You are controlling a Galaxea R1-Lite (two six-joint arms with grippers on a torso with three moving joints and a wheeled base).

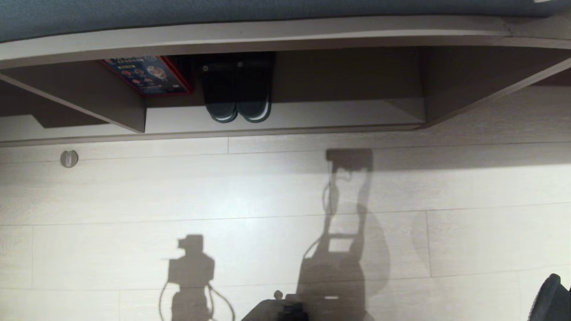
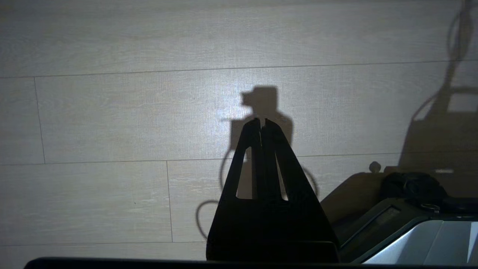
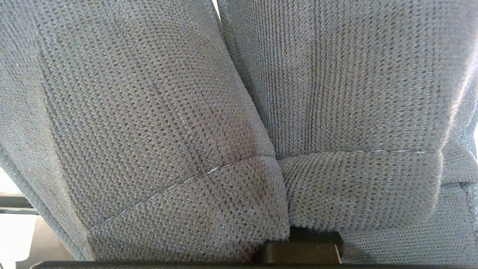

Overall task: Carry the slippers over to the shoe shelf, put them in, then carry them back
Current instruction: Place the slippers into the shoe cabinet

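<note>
Head view: the shoe shelf (image 1: 339,117) ahead houses another dark pair (image 1: 236,89). Left hand (image 2: 263,123), pressed together, hangs idle over floor (image 2: 112,112). Right hand pinches the slippers (image 3: 149,123), apparently for carrying.

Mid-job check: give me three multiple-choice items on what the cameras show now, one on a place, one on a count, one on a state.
1. Where is the dark pair with pale sole rims?
A) on the floor
B) in the shoe shelf, beside the red-edged box
C) on top of the shelf

2. How many shoes stand in the shelf?
A) none
B) two
C) four

3. How do the jaws of the left gripper stand?
A) wide open
B) shut on a slipper
C) shut, empty

Answers:
1 B, the head view shows the pair inside the compartment.
2 B, only that one pair is there.
3 C, the tips meet with nothing between.
</note>
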